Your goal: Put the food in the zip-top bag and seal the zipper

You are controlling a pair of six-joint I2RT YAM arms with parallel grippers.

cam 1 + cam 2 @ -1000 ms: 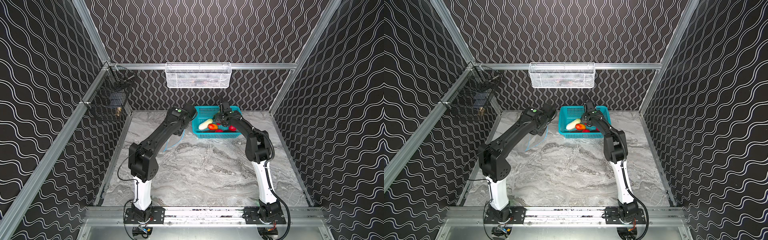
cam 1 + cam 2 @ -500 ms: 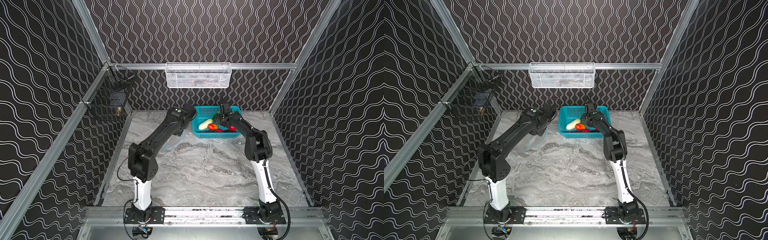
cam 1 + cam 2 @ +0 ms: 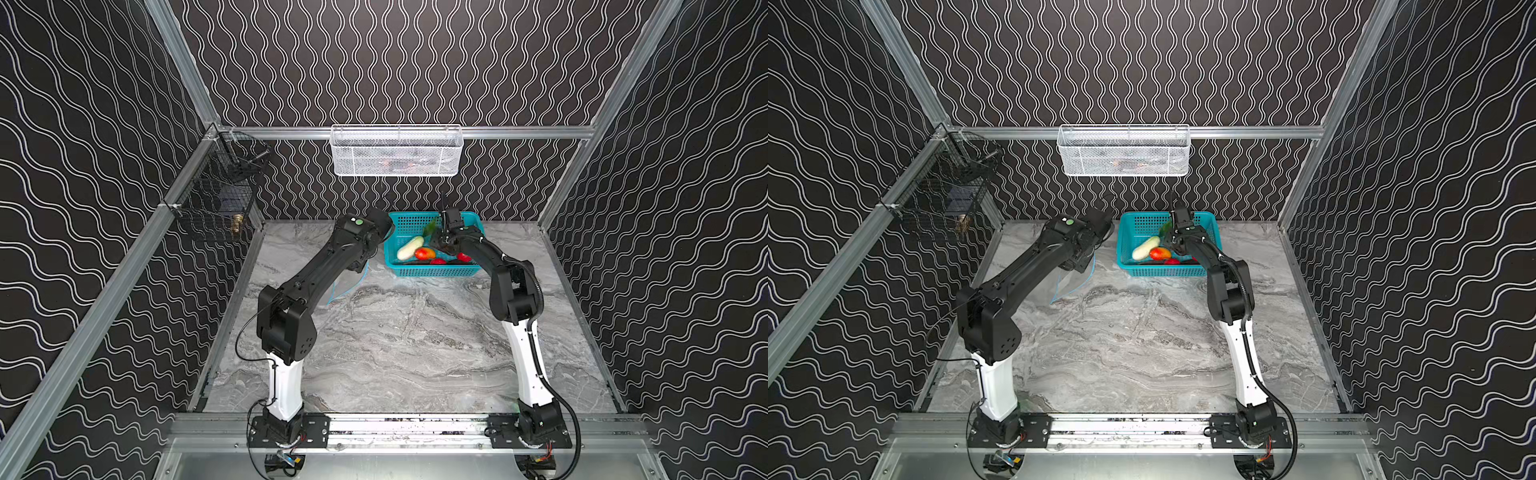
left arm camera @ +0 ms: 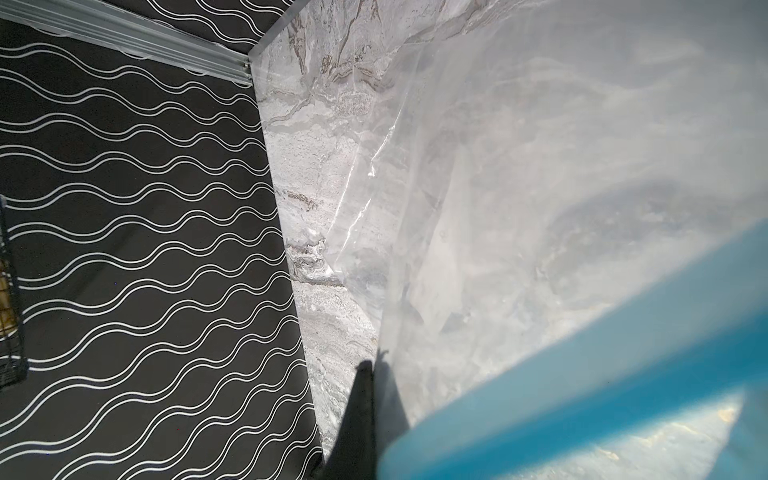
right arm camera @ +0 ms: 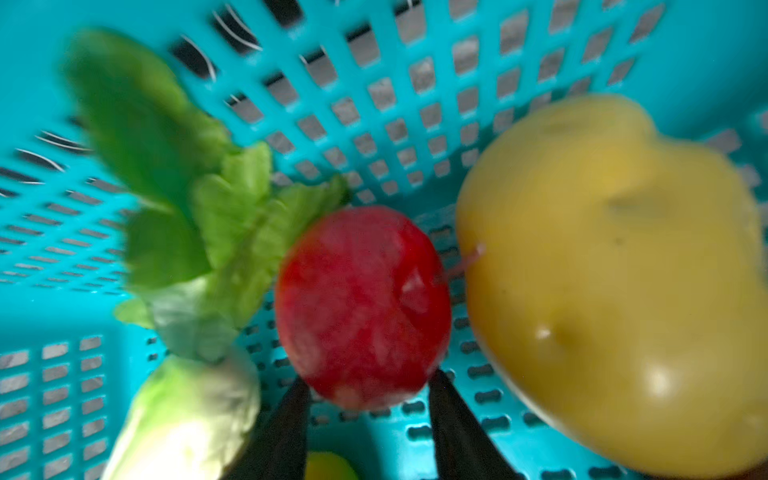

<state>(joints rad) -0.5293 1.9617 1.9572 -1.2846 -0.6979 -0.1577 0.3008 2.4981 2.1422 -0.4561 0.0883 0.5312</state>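
The teal basket (image 3: 432, 272) (image 3: 1163, 272) at the back of the table holds the food. In it lie a white-green long one (image 3: 410, 247) (image 5: 187, 415), a red-orange one (image 3: 424, 252), a leafy green (image 5: 232, 216) and a yellow potato (image 5: 615, 282). My right gripper (image 5: 370, 382) reaches down into the basket (image 5: 374, 104), shut on a red round food (image 5: 361, 307), one fingertip on each side. My left gripper (image 4: 366, 368), left of the basket, is shut on the clear zip-top bag (image 4: 478, 208) (image 3: 349, 282), which hangs to the table. The zipper (image 4: 582, 374) shows as a blurred blue strip.
A white mesh basket (image 3: 397, 151) hangs on the back wall and a black wire basket (image 3: 216, 203) on the left wall. The marble table top (image 3: 395, 332) stretches in front of both arms. Patterned walls close three sides.
My right gripper's jaws have narrowed onto the red round food. Both arms have hardly moved, and the left still holds the bag.
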